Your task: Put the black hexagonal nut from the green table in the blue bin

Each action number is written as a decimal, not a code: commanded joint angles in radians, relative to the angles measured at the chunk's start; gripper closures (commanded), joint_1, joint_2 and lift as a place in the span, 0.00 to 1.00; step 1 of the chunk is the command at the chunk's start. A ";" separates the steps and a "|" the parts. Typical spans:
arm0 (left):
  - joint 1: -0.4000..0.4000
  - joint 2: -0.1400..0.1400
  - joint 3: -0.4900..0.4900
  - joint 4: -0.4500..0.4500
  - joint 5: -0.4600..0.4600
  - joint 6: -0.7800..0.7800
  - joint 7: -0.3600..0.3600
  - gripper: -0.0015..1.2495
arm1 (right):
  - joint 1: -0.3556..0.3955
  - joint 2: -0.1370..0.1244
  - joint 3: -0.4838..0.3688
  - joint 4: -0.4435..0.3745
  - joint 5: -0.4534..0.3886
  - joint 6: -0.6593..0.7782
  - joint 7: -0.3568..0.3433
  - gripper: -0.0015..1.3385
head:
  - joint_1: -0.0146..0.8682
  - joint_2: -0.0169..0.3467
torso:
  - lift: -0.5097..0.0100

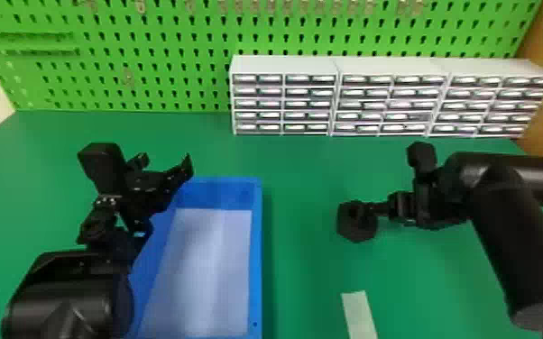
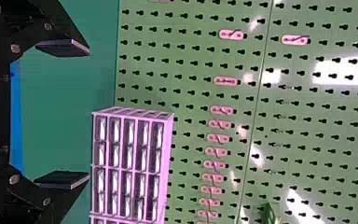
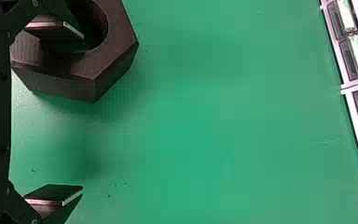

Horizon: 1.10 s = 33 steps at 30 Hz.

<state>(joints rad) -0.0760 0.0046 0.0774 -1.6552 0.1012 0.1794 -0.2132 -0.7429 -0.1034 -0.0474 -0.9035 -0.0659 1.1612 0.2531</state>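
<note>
From here I see the right tool (image 1: 385, 208) with its fingers spread wide, clenching nothing. One fingertip sits over the opening of the black hexagonal nut (image 1: 354, 230) (whether it dips inside, I can't tell), and the other is off to the nut's side, above the green surface (image 1: 309, 252). The nut itself rests on that surface, right by the first finger.

The left tool (image 1: 165, 163) is released too, fingers apart with nothing between them, by the far left part of the blue bin (image 1: 256, 252). So the bin stands between the two tools, a white sheet (image 1: 203, 270) lying inside. Beyond the right tool are the drawer units (image 1: 392, 65), and a pale strip (image 1: 358, 311) lies on its near side
</note>
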 commanded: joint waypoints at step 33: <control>-0.007 0.000 0.002 0.000 0.003 -0.001 0.000 0.26 | 0.008 -0.013 -0.002 -0.005 -0.017 -0.003 0.000 0.76 | 0.79 0.19 | 0.79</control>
<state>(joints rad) -0.0828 0.0046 0.0798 -1.6551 0.1043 0.1779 -0.2132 -0.7403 -0.1160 -0.0494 -0.9062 -0.0818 1.1616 0.2532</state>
